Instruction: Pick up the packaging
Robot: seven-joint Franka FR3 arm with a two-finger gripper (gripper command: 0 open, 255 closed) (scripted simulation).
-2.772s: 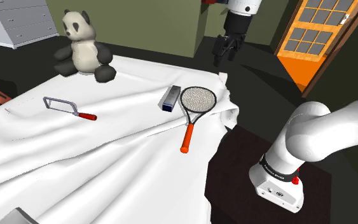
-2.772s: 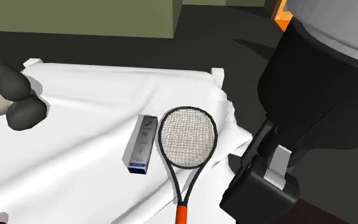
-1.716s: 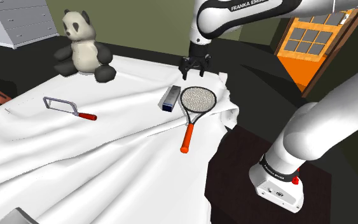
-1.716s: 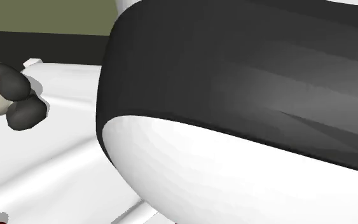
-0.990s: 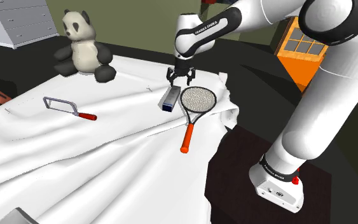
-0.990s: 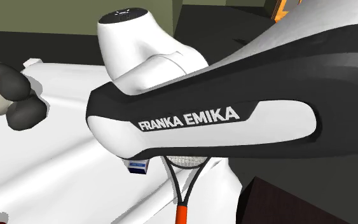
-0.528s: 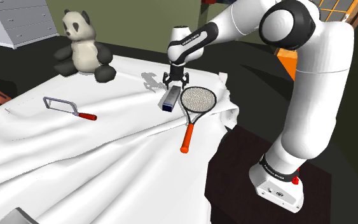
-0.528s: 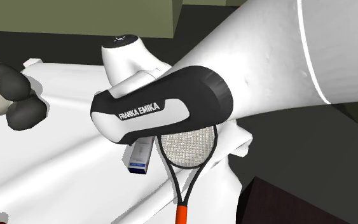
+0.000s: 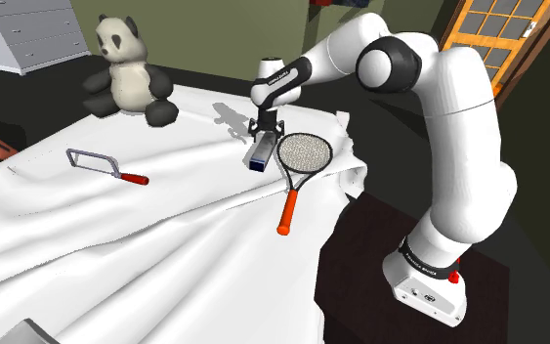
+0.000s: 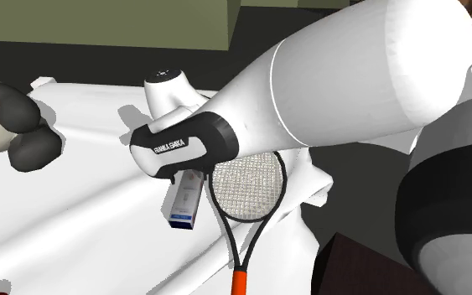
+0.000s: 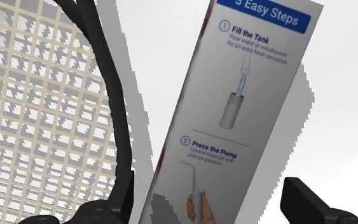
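The black two-finger gripper (image 11: 204,213) hangs low over the long grey cardboard packaging box (image 11: 234,121) printed with blue step headings, its fingers (image 11: 308,202) spread apart on either side of the box, with a gap between one finger and the box's edge. The box lies flat on the rumpled white cloth (image 9: 165,235), just beside the round head of the black-framed tennis racket (image 9: 304,151) with an orange handle. Well apart from both, the same cloth carries a red-handled hacksaw (image 9: 132,179) and a black-and-white plush panda (image 9: 126,73)
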